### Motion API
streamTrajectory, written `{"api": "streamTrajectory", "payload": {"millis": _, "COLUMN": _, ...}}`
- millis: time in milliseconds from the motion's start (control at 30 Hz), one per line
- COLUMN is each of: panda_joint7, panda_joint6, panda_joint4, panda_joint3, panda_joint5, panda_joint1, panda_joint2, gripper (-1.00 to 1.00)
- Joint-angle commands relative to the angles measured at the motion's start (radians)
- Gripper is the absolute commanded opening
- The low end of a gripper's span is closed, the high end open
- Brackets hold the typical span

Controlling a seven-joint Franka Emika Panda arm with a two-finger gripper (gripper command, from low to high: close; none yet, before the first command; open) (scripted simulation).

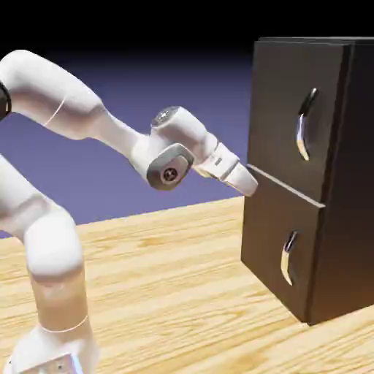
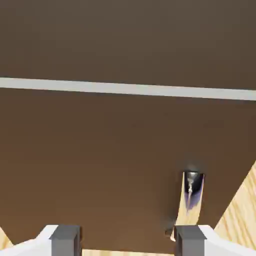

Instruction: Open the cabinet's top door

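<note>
Arm [image 1: 62, 95] enters from the exterior view's left, its lower part rising from the bottom left corner and its upper part sloping down toward the exterior view's right. Wrist [image 1: 172, 153] hangs above the desk [image 1: 168, 270], clear of the wood, at about the height of the pale strip [image 1: 285, 185] dividing the cabinet's front. From the wrist the hand [image 1: 228, 169] points right and somewhat downward, its end overlapping the left edge of the cabinet [image 1: 354, 182] in the exterior view; contact there cannot be told. Claw [image 2: 128, 240] is spread wide, its two grey tips well apart at the bottom of the hand view, with no object gripped; between them show dark panel and a sliver of wood. Top door [image 1: 281, 109] forms the taller upper part of the cabinet front, at the exterior view's right, closed above the pale strip. Its curved silver handle, the upper handle [image 1: 302, 126], sits toward the panel's right side, upright with a slight lean, well apart from the hand. Lower panel [image 1: 274, 234] is shut too and carries the lower handle [image 1: 285, 259]. In the hand view the strip crosses the upper half, tilting slightly down to the right, and the lower handle appears just above the right-hand tip; whether they touch cannot be told.
</note>
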Motion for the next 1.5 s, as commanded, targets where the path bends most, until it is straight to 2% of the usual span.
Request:
{"api": "streamTrajectory", "payload": {"millis": 0, "panda_joint7": -0.013, "panda_joint6": -0.002, "panda_joint4": 0.008, "panda_joint3": -0.014, "panda_joint5": -0.044, "panda_joint1": 0.013, "panda_joint2": -0.003, "gripper": 0.00}}
{"api": "streamTrajectory", "payload": {"millis": 1467, "panda_joint7": -0.568, "panda_joint6": -0.071, "panda_joint4": 0.358, "panda_joint3": -0.628, "panda_joint5": -1.957, "panda_joint1": 0.587, "panda_joint2": -0.154, "gripper": 0.00}}
